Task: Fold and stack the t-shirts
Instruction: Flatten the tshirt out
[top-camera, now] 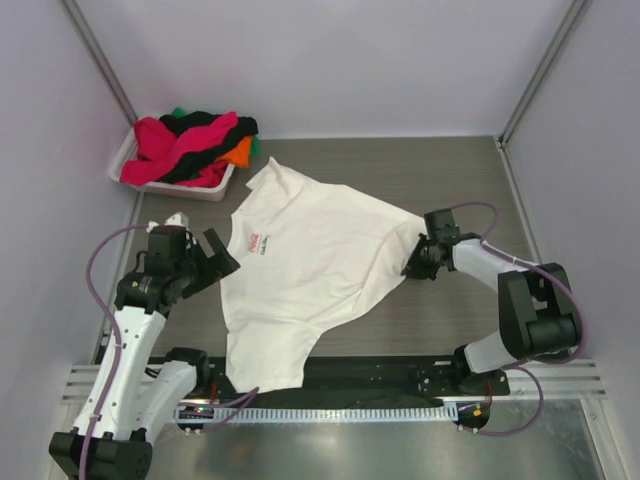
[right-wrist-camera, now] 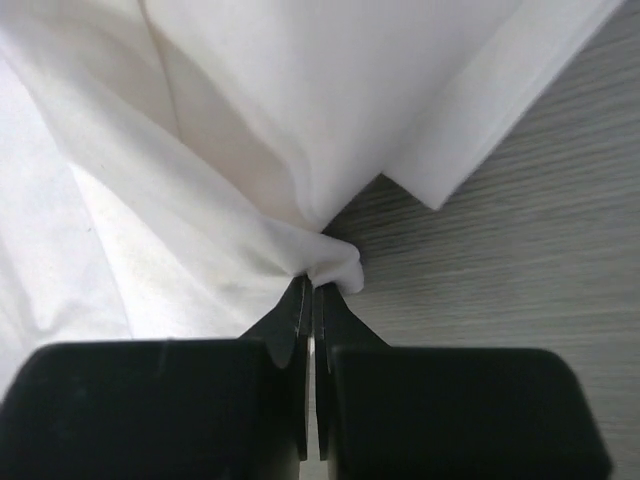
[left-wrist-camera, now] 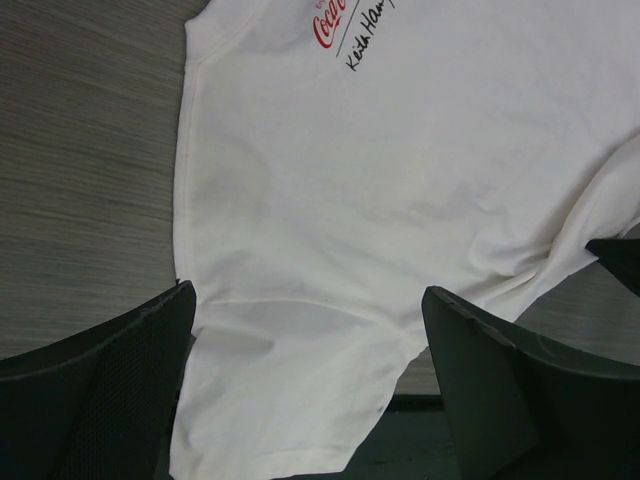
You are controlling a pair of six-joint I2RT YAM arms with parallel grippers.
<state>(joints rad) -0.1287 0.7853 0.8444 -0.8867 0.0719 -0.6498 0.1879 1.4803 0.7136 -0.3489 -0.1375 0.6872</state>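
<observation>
A white t-shirt with a small red Coca-Cola chest print lies spread on the table, one sleeve hanging over the near edge. My right gripper is shut on the shirt's right edge near the hem; in the right wrist view its jaws pinch a bunched fold of white cloth. My left gripper hovers open at the shirt's left side, and the left wrist view shows the white cloth below its spread fingers. More t-shirts, magenta, black, orange and green, are heaped at the back left.
A small white bin at the back left holds the heap of coloured shirts. Pale lavender walls enclose the table on three sides. A black strip and metal rail run along the near edge between the arm bases.
</observation>
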